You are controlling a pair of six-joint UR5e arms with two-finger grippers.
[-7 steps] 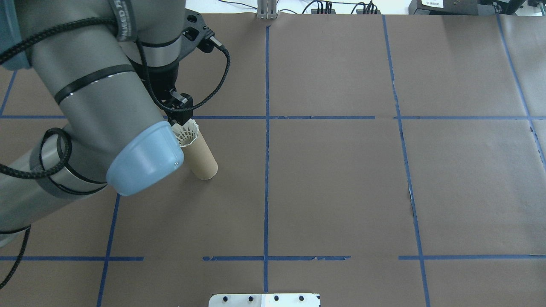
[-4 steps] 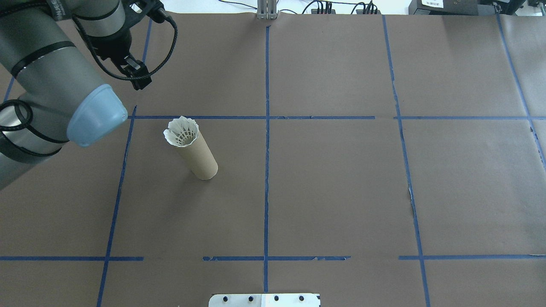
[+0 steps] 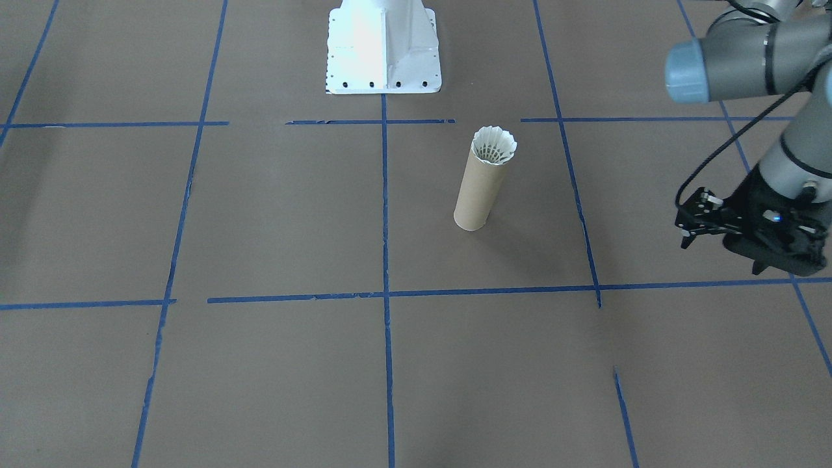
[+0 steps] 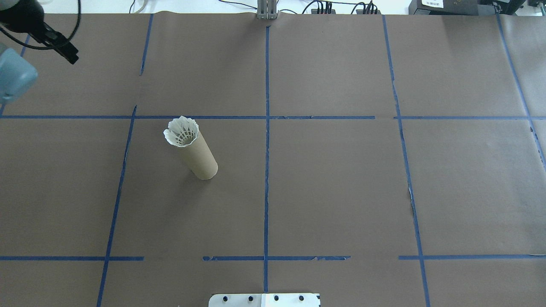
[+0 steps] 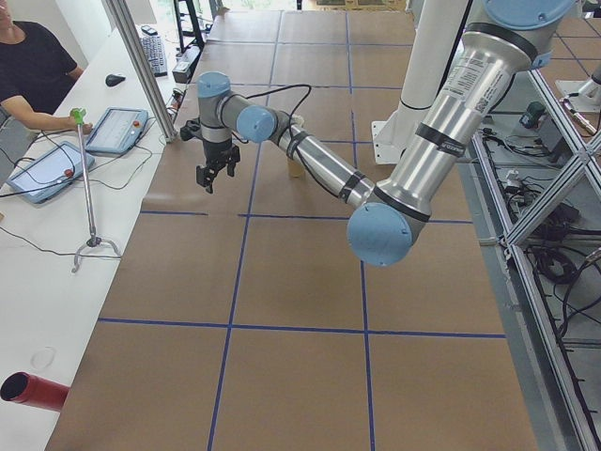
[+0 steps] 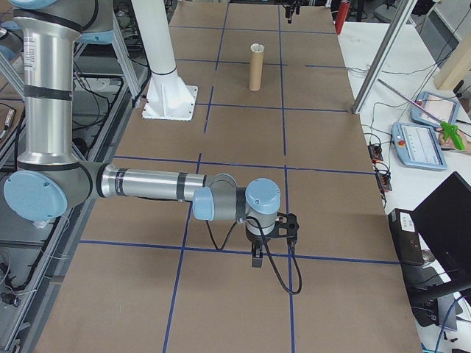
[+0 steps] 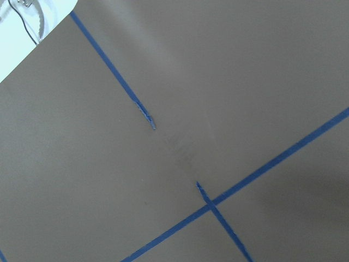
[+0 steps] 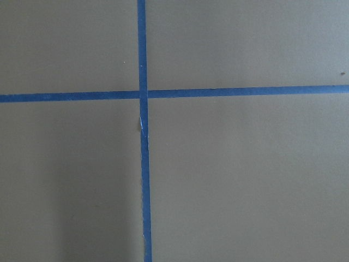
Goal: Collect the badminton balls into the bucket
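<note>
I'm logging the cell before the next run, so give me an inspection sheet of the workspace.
Surface: brown paper table with blue tape grid, tape torn in places.
Job's things: shuttlecock sits in the mouth of the upright cardboard tube.
Clutter: nothing seen.
Grippers: left gripper empty, fingers apart; right gripper shows only in a side view.
Cables: black cable along the left arm.
Surroundings: person at a side desk.

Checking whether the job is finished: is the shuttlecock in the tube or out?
In. The shuttlecock sits in the upright tube's mouth, feather skirt poking above the rim.
</note>
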